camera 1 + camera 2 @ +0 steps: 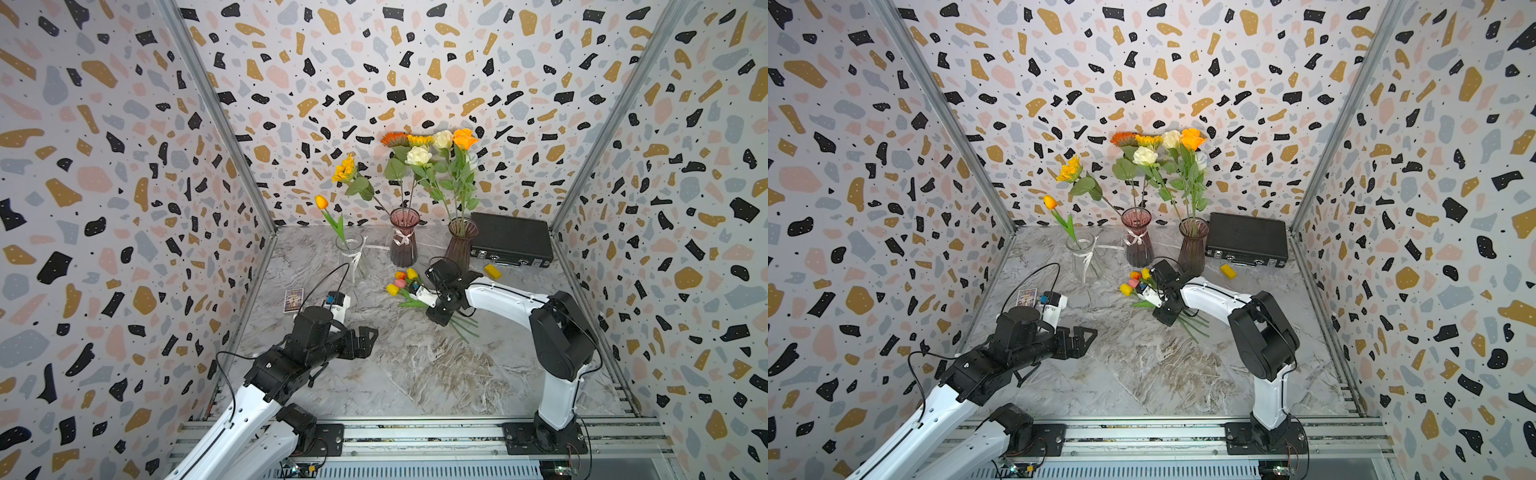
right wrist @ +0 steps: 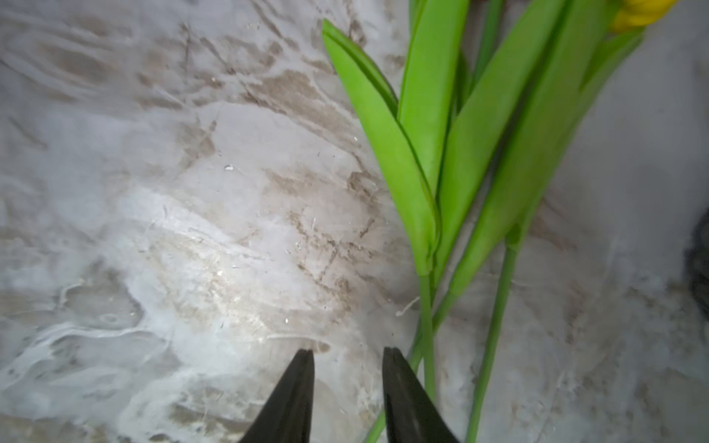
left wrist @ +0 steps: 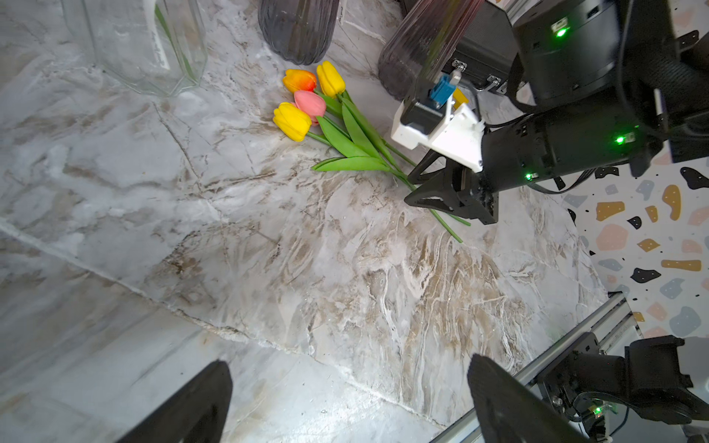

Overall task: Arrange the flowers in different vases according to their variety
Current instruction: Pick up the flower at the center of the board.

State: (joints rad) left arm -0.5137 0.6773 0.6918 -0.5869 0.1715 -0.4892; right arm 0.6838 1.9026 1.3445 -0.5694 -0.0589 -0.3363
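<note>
Several loose tulips (image 1: 401, 283) (image 3: 303, 103), yellow, orange and pink, lie in a bunch on the marble table, their stems (image 2: 495, 326) pointing to the front right. My right gripper (image 1: 439, 316) (image 2: 349, 353) is low over those stems, jaws partly apart; one stem crosses behind a finger, and only bare table shows between the tips. The clear vase (image 1: 351, 253) holds one orange tulip (image 1: 321, 202). Sunflowers (image 1: 345, 168) stand in the pink vase with the bow (image 1: 403, 243), roses (image 1: 417, 156) in the other ribbed vase (image 1: 460, 243). At the front left hovers my left gripper (image 1: 370, 336) (image 3: 349, 368), open and empty.
A black case (image 1: 511, 239) lies at the back right with a small yellow block (image 1: 492, 271) in front of it. A small printed card box (image 1: 294, 299) sits near the left wall. Patterned walls close in three sides.
</note>
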